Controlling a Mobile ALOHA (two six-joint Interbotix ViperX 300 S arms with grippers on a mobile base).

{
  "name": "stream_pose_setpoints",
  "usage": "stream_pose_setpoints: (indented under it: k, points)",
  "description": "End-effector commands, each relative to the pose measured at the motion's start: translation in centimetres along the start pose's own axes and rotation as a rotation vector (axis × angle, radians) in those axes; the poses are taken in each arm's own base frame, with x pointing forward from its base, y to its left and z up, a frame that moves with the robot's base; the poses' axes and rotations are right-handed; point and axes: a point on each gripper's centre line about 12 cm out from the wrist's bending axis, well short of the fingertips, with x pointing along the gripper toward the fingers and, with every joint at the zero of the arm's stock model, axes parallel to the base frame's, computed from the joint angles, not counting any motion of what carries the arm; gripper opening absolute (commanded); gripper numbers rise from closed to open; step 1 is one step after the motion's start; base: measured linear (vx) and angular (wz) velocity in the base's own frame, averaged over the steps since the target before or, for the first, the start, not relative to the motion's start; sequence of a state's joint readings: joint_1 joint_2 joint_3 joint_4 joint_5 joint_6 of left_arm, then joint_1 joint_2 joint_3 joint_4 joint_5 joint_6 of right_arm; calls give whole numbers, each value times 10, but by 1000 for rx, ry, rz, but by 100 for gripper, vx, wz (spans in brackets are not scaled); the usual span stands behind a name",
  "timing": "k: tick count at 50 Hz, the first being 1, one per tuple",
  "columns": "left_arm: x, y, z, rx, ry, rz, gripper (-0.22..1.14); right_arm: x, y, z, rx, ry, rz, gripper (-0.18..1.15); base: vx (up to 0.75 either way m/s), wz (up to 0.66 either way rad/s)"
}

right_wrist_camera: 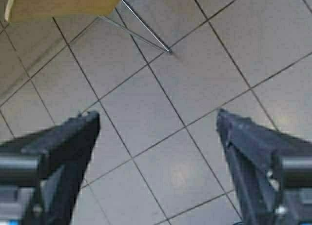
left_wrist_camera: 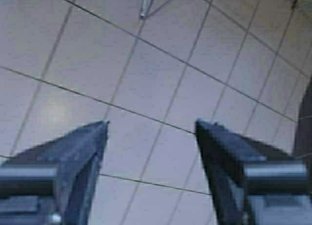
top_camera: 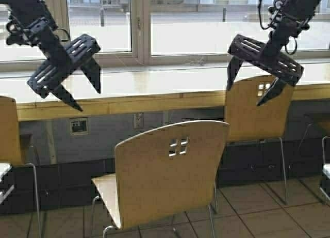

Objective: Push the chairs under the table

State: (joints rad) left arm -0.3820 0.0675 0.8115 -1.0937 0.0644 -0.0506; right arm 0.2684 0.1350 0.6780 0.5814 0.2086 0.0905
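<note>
A tan plywood chair (top_camera: pixel 165 176) stands pulled out in front of me, its back turned slightly, seat toward the left. A second chair (top_camera: pixel 258 114) on the right is tucked against the long cream-topped table (top_camera: pixel 154 85) under the window. A third chair (top_camera: pixel 7 129) shows at the left edge. My left gripper (top_camera: pixel 87 98) hangs open, raised at the upper left above the table edge. My right gripper (top_camera: pixel 247 96) hangs open at the upper right, in front of the tucked chair's back. In the wrist views each gripper (left_wrist_camera: pixel 151 125) (right_wrist_camera: pixel 158 115) is open over bare floor tiles; a chair seat corner (right_wrist_camera: pixel 58 3) shows.
Windows run behind the table. Wall outlets (top_camera: pixel 79 125) sit below the tabletop. The floor is grey tile (top_camera: pixel 268 212). A chrome frame (top_camera: pixel 326 165) of other furniture stands at the far right edge, and a pale surface edge (top_camera: pixel 4 171) at the far left.
</note>
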Motion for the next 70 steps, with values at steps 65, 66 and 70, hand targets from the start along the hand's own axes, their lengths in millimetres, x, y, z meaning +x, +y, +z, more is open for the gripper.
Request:
stream_pose_setpoints:
  k: [65, 66, 70]
  points:
    - [131, 26, -87, -546, 53, 250, 89, 96, -23, 17, 348, 102, -47, 102, 19, 1]
    - [132, 26, -89, -550, 55, 250, 89, 98, -23, 15, 348, 106, -50, 102, 11, 6]
    - [137, 26, -96, -572, 61, 258, 89, 102, -26, 11, 350, 125, -58, 102, 10, 5]
